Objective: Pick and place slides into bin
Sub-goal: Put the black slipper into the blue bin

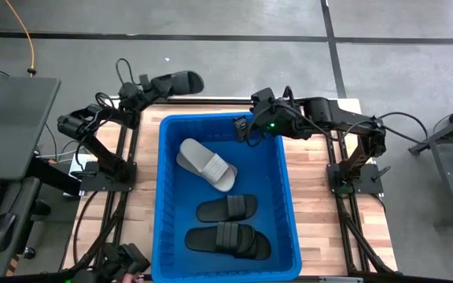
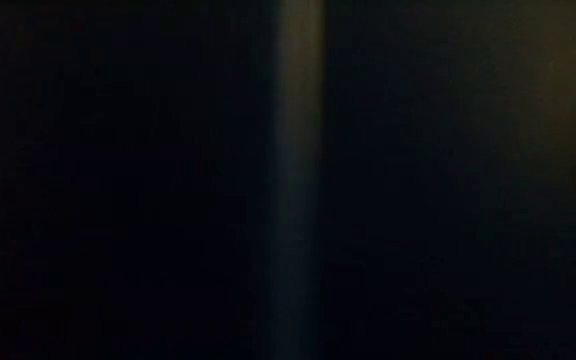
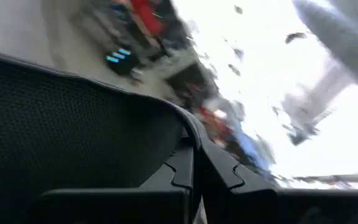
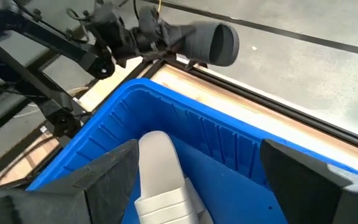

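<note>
The blue bin stands mid-table and holds two light grey slides and three black slides, all lying on its floor. A fourth black slide hangs in the air past the bin's far left corner, over the table's far edge, with my left gripper shut on it. It also shows in the right wrist view as the black slide. My right gripper hovers open over the bin's far rim, above the grey slides, with nothing between its fingers. The low view is dark. My left gripper pinches the black slide by the end nearest the arm between its two fingers. The fingers come at it about level from the table's left and lie along it. The slide sticks out level toward the right, clear of table and bin.
The wooden table shows bare strips on either side of the bin. Black frame rails and cables run along both sides. A grey desk with a keyboard stands off the table's left edge.
</note>
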Motion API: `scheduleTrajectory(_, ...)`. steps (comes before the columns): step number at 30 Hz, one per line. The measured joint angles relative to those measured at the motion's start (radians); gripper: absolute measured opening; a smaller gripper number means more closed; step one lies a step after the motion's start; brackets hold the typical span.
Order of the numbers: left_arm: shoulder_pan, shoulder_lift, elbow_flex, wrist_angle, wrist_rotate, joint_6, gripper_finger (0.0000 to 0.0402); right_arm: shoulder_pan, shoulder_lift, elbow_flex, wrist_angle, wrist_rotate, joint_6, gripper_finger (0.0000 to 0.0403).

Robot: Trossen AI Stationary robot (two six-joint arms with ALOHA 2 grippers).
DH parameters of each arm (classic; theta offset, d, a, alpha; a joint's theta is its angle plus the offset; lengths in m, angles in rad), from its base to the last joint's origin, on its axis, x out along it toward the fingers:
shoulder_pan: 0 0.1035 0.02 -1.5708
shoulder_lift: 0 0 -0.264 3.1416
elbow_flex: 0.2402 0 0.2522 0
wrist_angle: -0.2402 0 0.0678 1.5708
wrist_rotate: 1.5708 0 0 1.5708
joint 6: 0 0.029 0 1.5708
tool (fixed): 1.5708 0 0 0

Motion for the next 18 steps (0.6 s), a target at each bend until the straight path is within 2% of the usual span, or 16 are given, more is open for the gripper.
scheduleTrajectory(9, -0.008, -0.004, 0.015, 0.206, 0.117, -0.149, 0.0000, 0.000, 0.050, 0.000, -0.003, -0.010, 0.008, 0.0321)
scheduleTrajectory(13, -0.011, -0.019, 0.067, 0.315, 0.145, -0.226, 0.0000, -0.003, 0.047, 0.000, -0.003, 0.013, 0.014, 0.0321)
scheduleTrajectory(18, -0.053, -0.073, 0.206, 0.264, 0.175, -0.296, 0.0000, -0.008, 0.043, 0.000, -0.009, 0.027, -0.010, 0.0321)
